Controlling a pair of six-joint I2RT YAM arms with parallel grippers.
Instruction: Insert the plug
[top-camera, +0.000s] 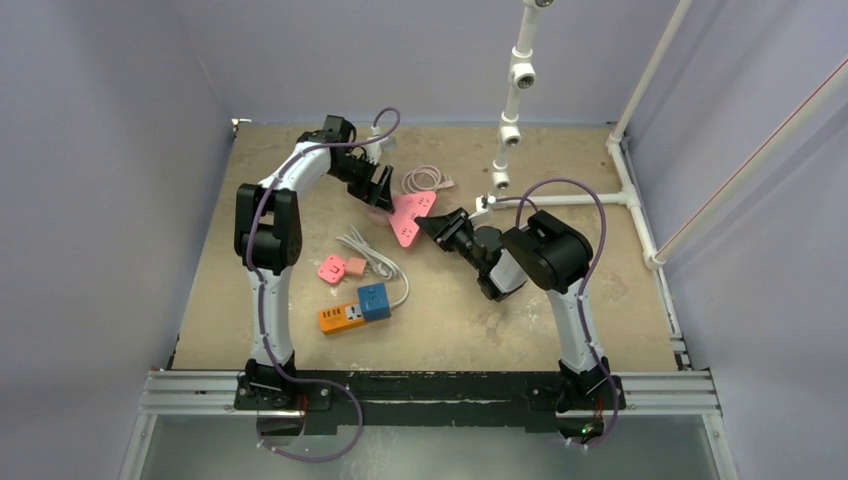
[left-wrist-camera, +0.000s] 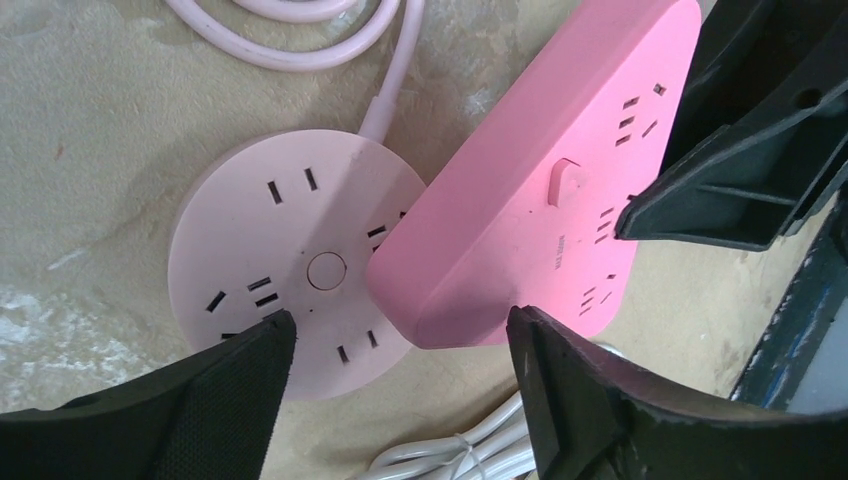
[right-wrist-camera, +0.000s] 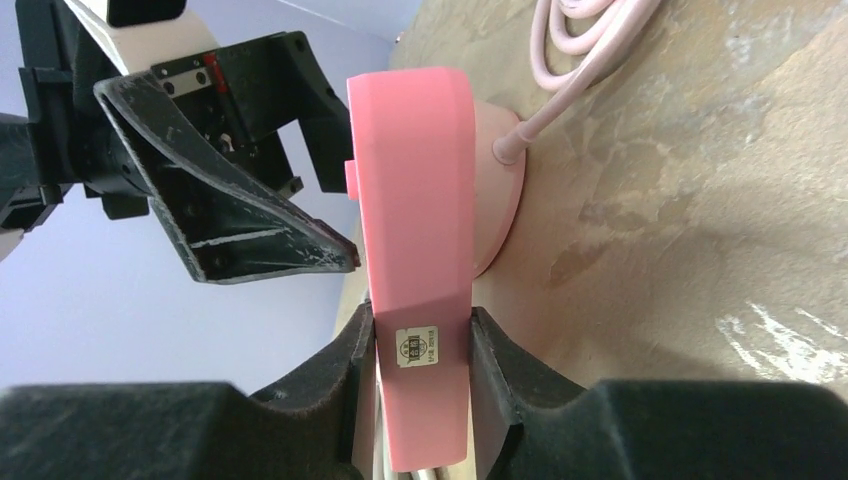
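The pink power strip (top-camera: 408, 215) sits just toward 12 o'clock of the middle of the surface (top-camera: 450, 330). The right pincer (right-wrist-camera: 420, 345) pinches it by one narrow end, a pad (right-wrist-camera: 345, 370) pressed on each broad face beside the small label. The strip's far corner overlaps the rim of a pale round socket (left-wrist-camera: 290, 260) at its 9 o'clock; I cannot tell whether the two touch. The left pincer (left-wrist-camera: 395, 325) hangs spread above that overlap and holds nothing.

A pale pink cord (top-camera: 425, 180) is coiled at the strip's 1 o'clock. A white cable (top-camera: 375, 258) lies at its 7 o'clock, and an orange strip (top-camera: 342, 317) lies nearer the arms. A plug shows at the end of the pale pink cord.

The strip looks like rigid moulded plastic, light and matte. Held only at one end, it will probably pivot or slide when a plug is pushed in. Bracing it flat on the surface, or gripping nearer the outlets but clear of the rocker switch, should steady it. The plug is best taken by its hard body, across the flat sides, since the soft cord would bend and give no aim
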